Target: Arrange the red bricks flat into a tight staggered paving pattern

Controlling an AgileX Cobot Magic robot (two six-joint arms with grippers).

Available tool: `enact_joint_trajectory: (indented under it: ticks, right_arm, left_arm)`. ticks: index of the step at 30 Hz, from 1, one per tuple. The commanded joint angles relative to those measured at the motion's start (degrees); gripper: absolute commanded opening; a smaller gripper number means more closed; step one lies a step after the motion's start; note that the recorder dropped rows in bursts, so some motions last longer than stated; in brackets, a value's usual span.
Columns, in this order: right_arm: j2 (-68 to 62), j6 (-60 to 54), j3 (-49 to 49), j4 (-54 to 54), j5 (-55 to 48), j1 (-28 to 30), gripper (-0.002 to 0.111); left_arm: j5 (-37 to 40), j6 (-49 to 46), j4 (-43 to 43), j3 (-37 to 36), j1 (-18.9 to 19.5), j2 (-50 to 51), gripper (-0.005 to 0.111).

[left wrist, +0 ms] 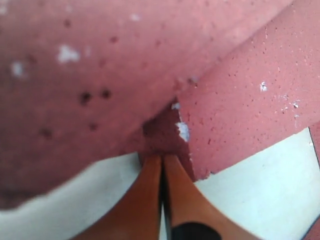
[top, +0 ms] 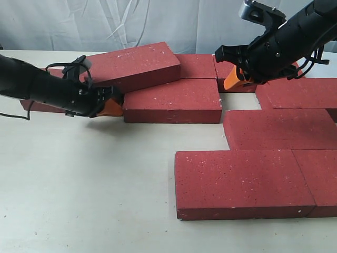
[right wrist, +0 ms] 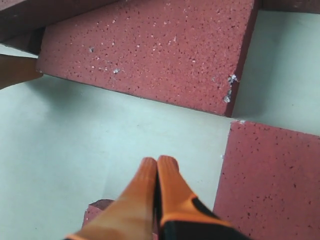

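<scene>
Dark-red rectangular paving bricks [top: 242,182], rough-grained slabs speckled with small white flecks and dark pits, lie on a smooth, matte off-white counter [top: 79,190]. Most lie flat with square, crisp edges: two side by side at the near right, one just behind them, another farther right, and more along the far side. One tilted brick [top: 134,66] at the far left sits aslant, partly overlying the far left part of a flat brick [top: 174,101] in the middle. The left tool [top: 111,107] has smooth, tapered orange fingers on a black arm. They are pressed together with nothing between them, and their tips sit under the tilted brick's near edge, right at the left end of the flat brick. That end has a chipped corner [left wrist: 182,131] showing white. The right tool [top: 230,84] has the same orange taper and is likewise drawn together on nothing. It hangs above the bare patch of counter between the flat brick and the right-hand bricks.
</scene>
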State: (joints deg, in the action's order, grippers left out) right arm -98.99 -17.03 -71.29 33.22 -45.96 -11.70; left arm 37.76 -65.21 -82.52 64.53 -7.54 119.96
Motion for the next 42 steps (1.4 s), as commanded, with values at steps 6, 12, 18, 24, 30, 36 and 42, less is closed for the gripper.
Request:
enact_joint_trajectory:
  ticks: [6,12,18,24,30,36,42]
  right_arm:
    - [0.57,-1.43,0.17,-0.05,0.28,0.32,-0.001]
    - [0.57,-1.43,0.17,-0.05,0.4,0.32,-0.001]
    - [0.57,-1.51,0.17,0.4,0.4,0.32,-0.001]
    - [0.57,-1.51,0.17,0.6,0.4,0.32,-0.001]
    - [0.57,-2.44,0.17,0.53,0.29,0.32,-0.001]
    - [0.57,-2.44,0.17,0.53,0.29,0.32,-0.001]
    - [0.57,-2.71,0.17,1.01,0.64,0.32,-0.001]
  left_arm:
    - [4.68,-0.69,-2.97,2.33,-1.8,3.73,0.0]
    - [5.3,-0.78,-2.79,3.23,-1.8,3.73,0.0]
    - [5.3,-0.09,0.48,4.88,-1.22,3.48,0.0]
    - [4.63,2.87,5.09,6.89,0.01,2.29,0.0]
    - [2.0,2.12,4.74,7.79,0.01,1.93,0.0]
    - [-2.04,2.12,4.74,7.79,0.01,1.93,0.0]
    - [-2.16,2.12,2.53,7.79,0.01,1.93,0.0]
